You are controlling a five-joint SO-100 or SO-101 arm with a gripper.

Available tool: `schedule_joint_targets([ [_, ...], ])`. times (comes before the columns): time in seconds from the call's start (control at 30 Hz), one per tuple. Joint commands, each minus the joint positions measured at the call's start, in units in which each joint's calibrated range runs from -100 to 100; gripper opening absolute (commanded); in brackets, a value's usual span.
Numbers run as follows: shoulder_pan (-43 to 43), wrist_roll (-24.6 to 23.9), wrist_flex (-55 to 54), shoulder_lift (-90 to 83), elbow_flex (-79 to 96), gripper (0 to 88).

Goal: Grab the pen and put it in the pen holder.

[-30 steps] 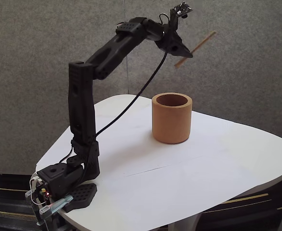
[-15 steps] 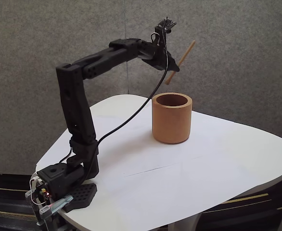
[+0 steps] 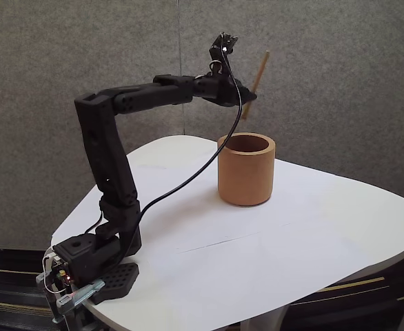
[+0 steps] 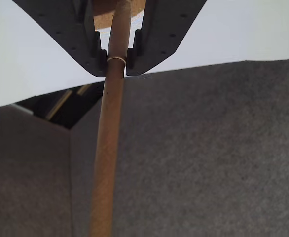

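The gripper (image 4: pixel 116 63) clamps the pen (image 4: pixel 109 148) tightly between both black fingers (image 4: pixel 157 34). In the fixed view the pen (image 3: pixel 258 72) tilts steeply above the pen holder (image 3: pixel 246 169), its lower end visible below the gripper (image 3: pixel 247 98).

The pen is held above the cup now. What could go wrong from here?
1. The gripper holds the pen near its lower end, so most of its length sticks up; it might pivot between the fingers.
2. In the fixed view the pen is tilted, with its lower end above the back rim of the cup. If released here, it might hit the rim and fall onto the table.
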Motion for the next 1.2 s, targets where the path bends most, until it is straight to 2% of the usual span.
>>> schedule_joint_targets([
  [0.0, 1.44, 2.85, -3.81, -3.31, 3.61, 0.5],
  [0.13, 1.81, 5.06, -6.53, -5.51, 9.39, 0.5],
  [0.47, 2.25, 5.27, -12.71, -6.16, 20.94, 0.5],
  [0.67, 2.25, 8.06, -17.46, -6.16, 28.79, 0.5],
  [1.17, 2.17, 8.06, -17.46, -5.43, 28.43, 0.5],
])
